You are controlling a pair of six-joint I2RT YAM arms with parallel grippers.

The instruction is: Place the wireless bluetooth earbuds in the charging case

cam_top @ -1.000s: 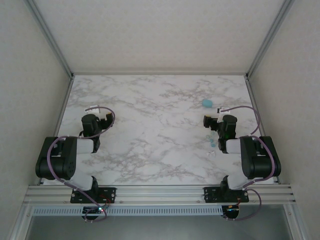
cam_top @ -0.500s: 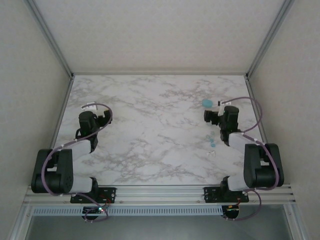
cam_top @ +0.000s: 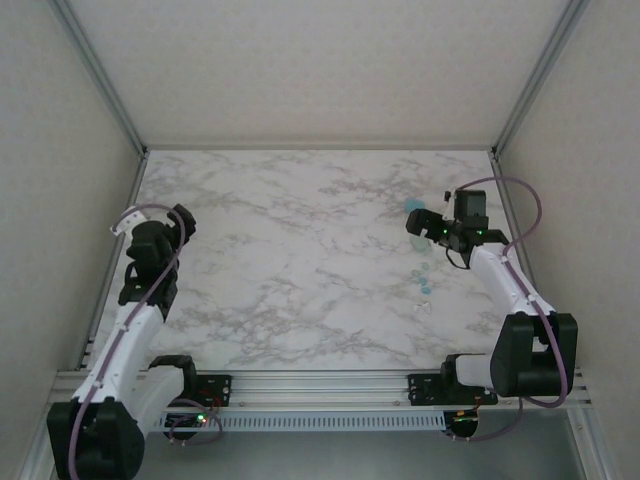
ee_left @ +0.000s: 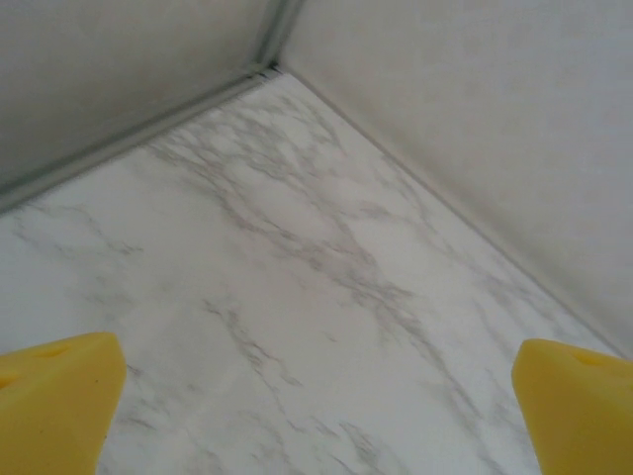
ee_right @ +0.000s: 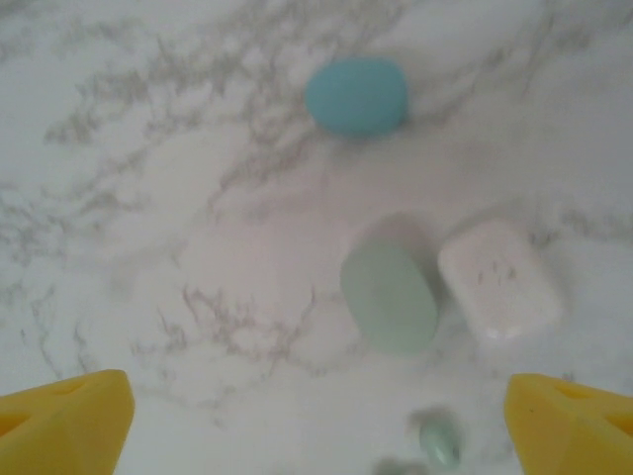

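The right fingers (ee_right: 59,426) hang released near the charging case (ee_right: 356,96), seemingly lining up a grasp, while the left fingers (ee_left: 54,396), also released, idle aside.

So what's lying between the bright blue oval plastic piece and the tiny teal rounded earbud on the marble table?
In the right wrist view, a pale green oval plastic piece lies between them, with a white rounded piece beside it.

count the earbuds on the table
At least 4. The earbuds lie on the table, right side, left of the right arm, in a group running toward the bases. Tiny, so more could go unseen.
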